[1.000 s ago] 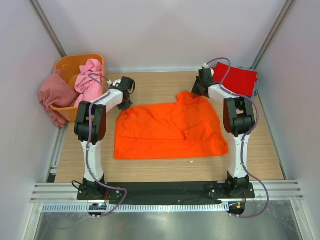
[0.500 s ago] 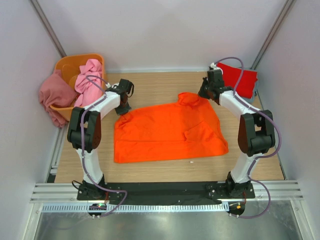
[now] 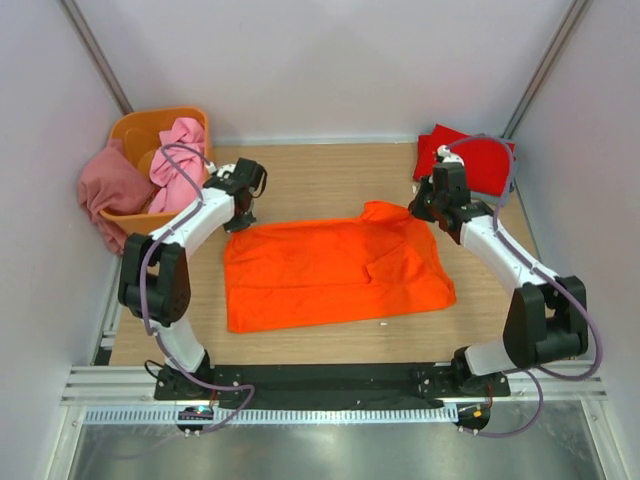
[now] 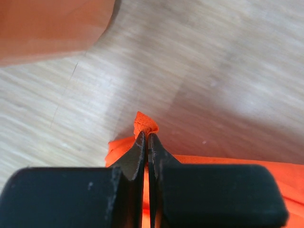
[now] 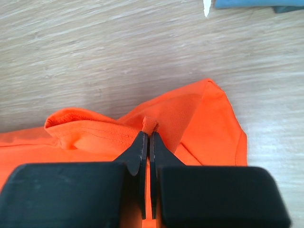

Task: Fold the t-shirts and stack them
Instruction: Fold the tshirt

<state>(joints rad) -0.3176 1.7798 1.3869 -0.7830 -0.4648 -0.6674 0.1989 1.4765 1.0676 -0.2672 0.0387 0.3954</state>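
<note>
The bright orange t-shirt (image 3: 330,272) lies spread across the middle of the table. My left gripper (image 3: 240,216) is shut on its far left corner, and a small bunch of cloth (image 4: 145,123) pokes out past the left gripper (image 4: 147,136) tips. My right gripper (image 3: 419,208) is shut on the far right edge, where the cloth is raised into a fold (image 5: 190,118) around the right gripper (image 5: 150,135). A folded red t-shirt (image 3: 478,160) lies at the back right. A strip of grey-blue cloth (image 5: 247,4) shows beyond the right gripper.
An orange plastic tub (image 3: 133,128) stands at the back left corner, with a light pink shirt (image 3: 178,150) in it and a dusty rose shirt (image 3: 108,190) hanging over its left rim. Side walls close in on both sides.
Both grippers have moved toward the near side with the orange shirt's far edge in them. The right one also shifted right. The shirt now lies shorter from front to back.
</note>
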